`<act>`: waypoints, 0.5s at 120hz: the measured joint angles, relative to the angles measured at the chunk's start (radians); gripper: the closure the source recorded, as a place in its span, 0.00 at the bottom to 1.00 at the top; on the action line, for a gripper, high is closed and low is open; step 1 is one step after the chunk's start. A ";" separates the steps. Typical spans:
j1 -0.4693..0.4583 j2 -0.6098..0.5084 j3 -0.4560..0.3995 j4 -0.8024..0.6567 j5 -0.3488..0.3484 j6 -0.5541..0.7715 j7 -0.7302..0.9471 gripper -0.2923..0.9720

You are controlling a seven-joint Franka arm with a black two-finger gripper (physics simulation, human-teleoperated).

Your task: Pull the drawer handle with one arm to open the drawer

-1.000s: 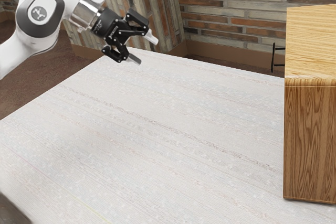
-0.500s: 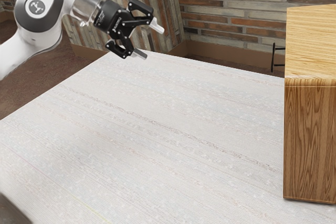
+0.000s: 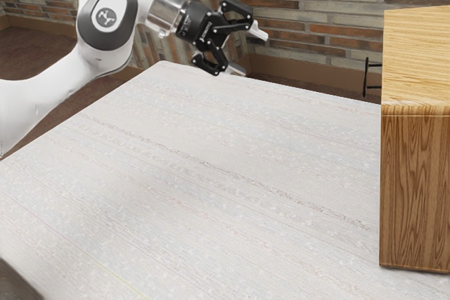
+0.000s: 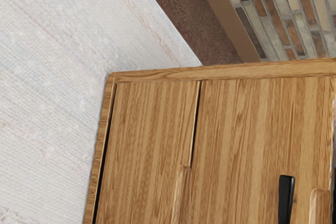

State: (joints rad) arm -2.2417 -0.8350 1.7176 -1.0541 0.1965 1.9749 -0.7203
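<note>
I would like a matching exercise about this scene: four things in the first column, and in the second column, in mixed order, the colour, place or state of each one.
Column one:
1. gripper
2. drawer handle
3. cabinet
4. table

Column two:
A. light brown wood grain, at the exterior view's right
B. thin and black, sticking out from the cabinet's front
C. open and holding nothing, in the air, far from the handle
D. pale whitish top, with the cabinet standing on it

Right pairs: 1-C, 2-B, 3-A, 4-D.
</note>
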 joint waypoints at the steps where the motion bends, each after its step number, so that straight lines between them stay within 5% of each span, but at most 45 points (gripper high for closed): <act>1: -0.008 -0.002 0.003 0.006 0.000 0.002 0.000 0.31; 32: -0.149 0.006 0.025 0.130 0.001 -0.001 -0.024 0.33; 60: -0.274 0.039 0.138 0.269 0.024 -0.135 -0.103 0.37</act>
State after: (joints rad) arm -2.5162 -0.7955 1.8556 -0.7852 0.2209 1.8400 -0.8237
